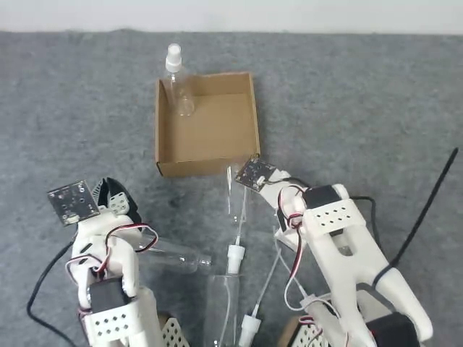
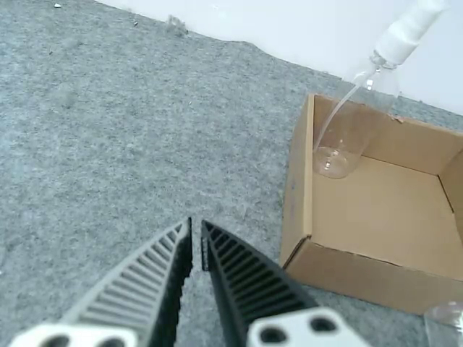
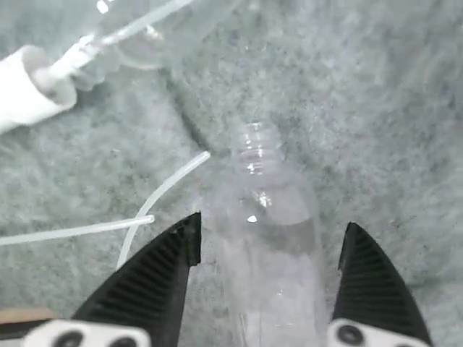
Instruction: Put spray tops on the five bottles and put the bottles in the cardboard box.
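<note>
grey carpet [image 1: 376, 108], clear uncapped bottle [image 3: 269, 189] between spread right gripper [image 3: 273, 224], left gripper [image 2: 196, 227] pressed together

Fuzzy grey felt-covered worktop [image 1: 376, 101] under even light
A plain white wall [image 1: 304, 14] ran along its far edge.

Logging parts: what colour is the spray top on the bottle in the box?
The spray top is white; high view shows it best.

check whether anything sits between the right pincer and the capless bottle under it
Nothing visible does. The right pincer is open and the capless bottle lies on the carpet in line with its gap. A loose tube lies beside the bottle, not in between.
</note>
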Tool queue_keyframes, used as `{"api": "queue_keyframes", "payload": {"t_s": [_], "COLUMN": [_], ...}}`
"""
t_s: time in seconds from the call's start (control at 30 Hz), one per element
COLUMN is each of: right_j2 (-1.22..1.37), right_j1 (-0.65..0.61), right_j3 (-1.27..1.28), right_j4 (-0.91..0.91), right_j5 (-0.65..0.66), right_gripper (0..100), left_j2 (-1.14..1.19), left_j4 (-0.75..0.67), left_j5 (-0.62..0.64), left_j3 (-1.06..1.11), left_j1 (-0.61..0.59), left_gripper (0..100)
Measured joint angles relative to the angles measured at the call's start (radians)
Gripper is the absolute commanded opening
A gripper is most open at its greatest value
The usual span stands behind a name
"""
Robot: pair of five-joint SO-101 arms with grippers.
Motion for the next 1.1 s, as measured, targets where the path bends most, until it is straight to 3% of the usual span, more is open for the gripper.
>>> {"api": "queue_keyframes", "payload": {"t_s": [0.2,0.63,1.1], "right_j2": [0.0,-0.002,-0.002], "right_j1": [0.003,0.003,-0.011], "right_j3": [0.002,-0.04,-0.31], "right_j4": [0.0,0.06,0.258], "right_j5": [0.018,0.015,-0.242], "right_gripper": [8.6,8.0,8.0], "left_j2": [0.0,0.0,0.0], "left_j4": [0.0,0.0,0.0], "left_j5": [0.0,0.0,0.0], "left_j3": [0.0,0.0,0.0], "left_j1": [0.0,0.0,0.0], "left_gripper": [1,1,1]}}
